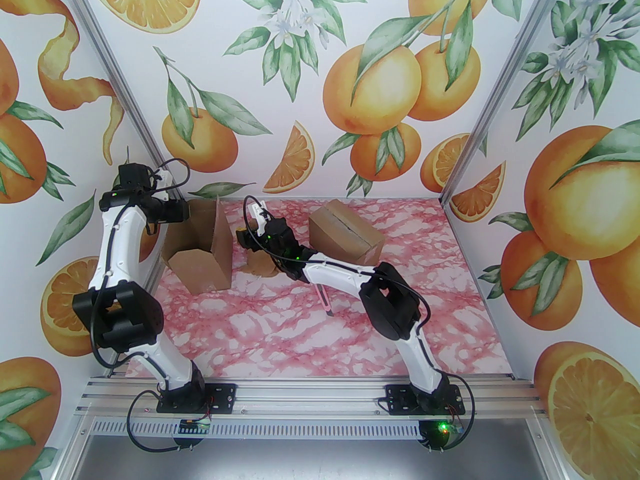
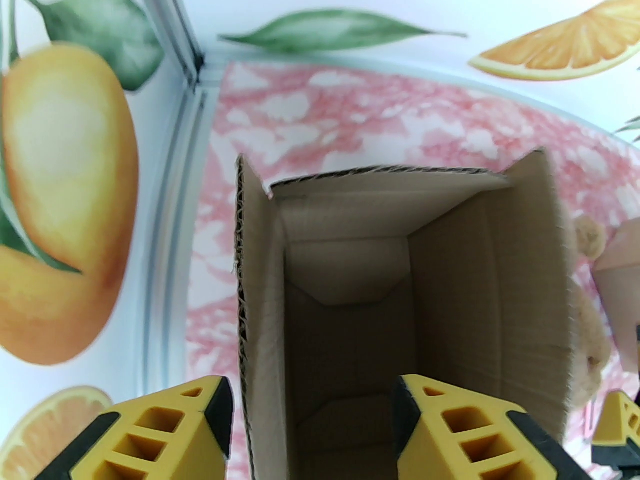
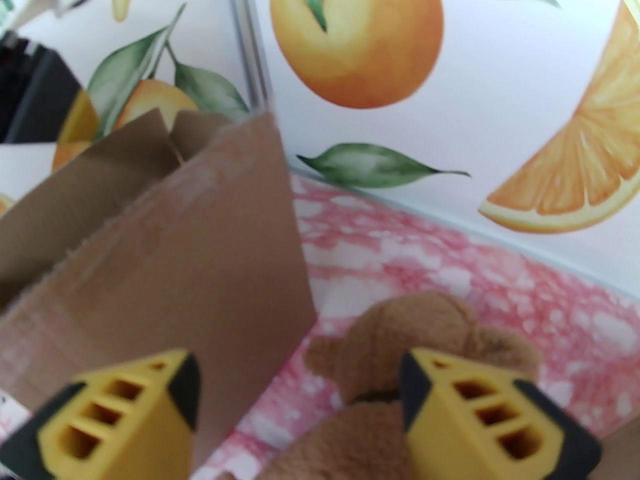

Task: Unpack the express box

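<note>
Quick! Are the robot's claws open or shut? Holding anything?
Left gripper: open, straddling a wall of the cardboard box, not clamping it.
Right gripper: open, over the plush toy, holding nothing.

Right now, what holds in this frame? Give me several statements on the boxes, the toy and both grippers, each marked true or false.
1. The open box has nothing visible inside. True.
2. The plush toy sits in the open box. False: it lies on the table beside that box.
3. The right gripper is clamped on the plush toy. False: its jaws stand open over the toy.
4. A second box, its flaps closed, sits further right. True.
5. The left gripper is open, one finger inside the open box and one outside. True.
</note>
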